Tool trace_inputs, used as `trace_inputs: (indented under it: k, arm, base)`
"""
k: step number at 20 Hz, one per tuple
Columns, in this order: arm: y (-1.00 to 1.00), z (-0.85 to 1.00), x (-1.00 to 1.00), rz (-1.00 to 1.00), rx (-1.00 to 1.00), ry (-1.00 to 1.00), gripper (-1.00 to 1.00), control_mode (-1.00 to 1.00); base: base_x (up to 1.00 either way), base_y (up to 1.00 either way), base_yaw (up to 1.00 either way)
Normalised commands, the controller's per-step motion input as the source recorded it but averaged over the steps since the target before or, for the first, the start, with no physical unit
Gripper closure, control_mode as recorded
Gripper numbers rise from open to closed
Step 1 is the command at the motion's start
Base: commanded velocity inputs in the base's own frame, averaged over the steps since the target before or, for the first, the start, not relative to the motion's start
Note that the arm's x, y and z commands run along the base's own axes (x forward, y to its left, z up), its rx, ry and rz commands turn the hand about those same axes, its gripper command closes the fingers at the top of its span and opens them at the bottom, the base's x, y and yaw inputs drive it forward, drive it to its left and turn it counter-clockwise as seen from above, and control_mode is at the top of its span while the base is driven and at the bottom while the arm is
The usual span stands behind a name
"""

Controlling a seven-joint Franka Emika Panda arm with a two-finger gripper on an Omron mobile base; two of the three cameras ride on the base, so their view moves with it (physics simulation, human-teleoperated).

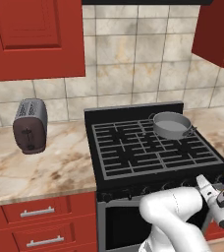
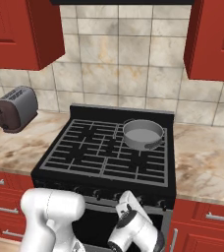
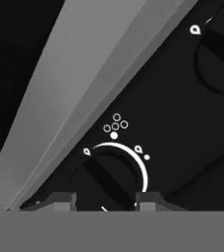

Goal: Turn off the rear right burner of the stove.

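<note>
The black stove point(image 1: 99, 118) fills the middle of both base views. Its rear right burner point(image 1: 198, 138) lies under a grey pot point(image 1: 170, 125), also seen as the pot point(image 2: 142, 134). Low at the stove's front, my white hand point(image 2: 132, 221) points up at the row of dark knobs point(image 2: 128, 196). In the hand view, one round black knob point(image 3: 106, 177) with a white arc around it sits between my two fingertips. My gripper point(image 3: 105, 201) is open, not yet shut on this knob. Which burner the knob serves I cannot tell.
A grey-brown toaster point(image 1: 30, 126) stands on the marble counter point(image 1: 45, 167) left of the stove. Red drawers point(image 1: 38, 212) sit below the counter and red cabinets point(image 1: 33, 37) hang above. Another knob point(image 3: 222, 59) shows at the hand view's upper right.
</note>
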Motion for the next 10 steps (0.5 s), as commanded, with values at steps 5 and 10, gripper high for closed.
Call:
trace_inputs:
  k: [5, 10]
  arm:
    - [0.00, 0.20, 0.00, -0.19, 0.66, -0.14, 1.00, -1.00]
    - [0.00, 0.37, 0.00, -0.19, 0.62, -0.12, 1.00, -1.00]
  base:
    - [0.00, 0.00, 0.00]
    - [0.00, 0.00, 0.00]
